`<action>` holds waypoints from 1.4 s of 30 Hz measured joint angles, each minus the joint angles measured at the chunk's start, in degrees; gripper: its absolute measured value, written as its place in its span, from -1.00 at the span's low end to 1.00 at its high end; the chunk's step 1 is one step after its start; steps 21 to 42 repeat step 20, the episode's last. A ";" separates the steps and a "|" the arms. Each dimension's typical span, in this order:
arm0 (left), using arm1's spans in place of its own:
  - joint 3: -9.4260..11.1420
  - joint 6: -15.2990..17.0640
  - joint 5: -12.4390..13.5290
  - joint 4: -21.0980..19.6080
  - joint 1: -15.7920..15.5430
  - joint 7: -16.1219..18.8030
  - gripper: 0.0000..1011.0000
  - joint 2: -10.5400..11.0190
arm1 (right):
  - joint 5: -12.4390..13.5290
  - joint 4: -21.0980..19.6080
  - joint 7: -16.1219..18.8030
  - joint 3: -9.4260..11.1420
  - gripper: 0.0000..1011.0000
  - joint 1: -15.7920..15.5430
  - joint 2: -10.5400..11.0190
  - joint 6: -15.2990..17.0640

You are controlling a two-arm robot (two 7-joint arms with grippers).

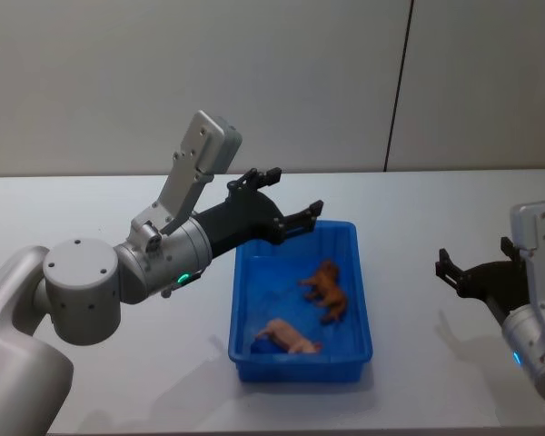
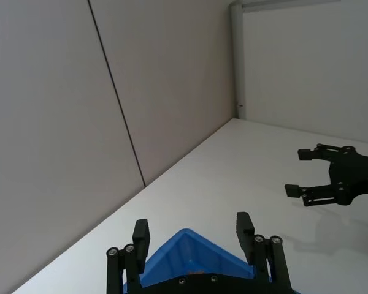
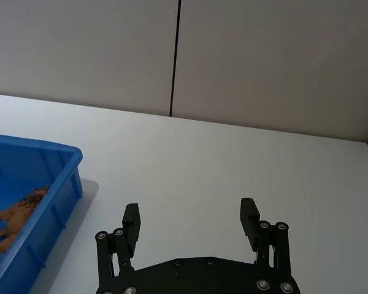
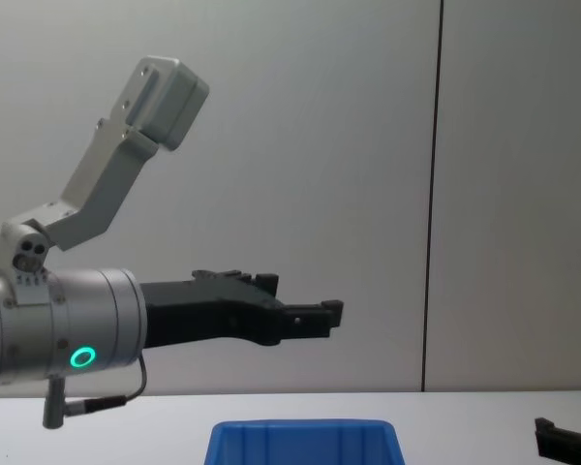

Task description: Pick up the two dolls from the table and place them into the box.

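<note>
Two dolls, brown doll (image 1: 328,289) and pink doll (image 1: 289,337), are lying inside the box (image 1: 356,272) on the surface (image 1: 91,200). Left gripper (image 1: 285,199) is hovering above the far rim, jaws apart; right gripper (image 1: 448,270) is sitting beside it, jaws apart. Risk: a low retreat clipping the rim.

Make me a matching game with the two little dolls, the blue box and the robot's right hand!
Things:
1. brown doll
2. pink doll
3. box
4. right end effector

Places or states:
A. open and empty, over the table to the right of the box
B. lying in the box at the end near the robot
C. lying in the box nearer its middle
D. sitting on the table with both dolls inside

Pairs: 1-C, 2-B, 3-D, 4-A
</note>
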 joint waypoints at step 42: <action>0.30 -5.36 4.23 -1.40 1.96 4.69 0.98 1.29 | 0.00 0.00 0.00 0.00 0.98 0.00 0.00 0.00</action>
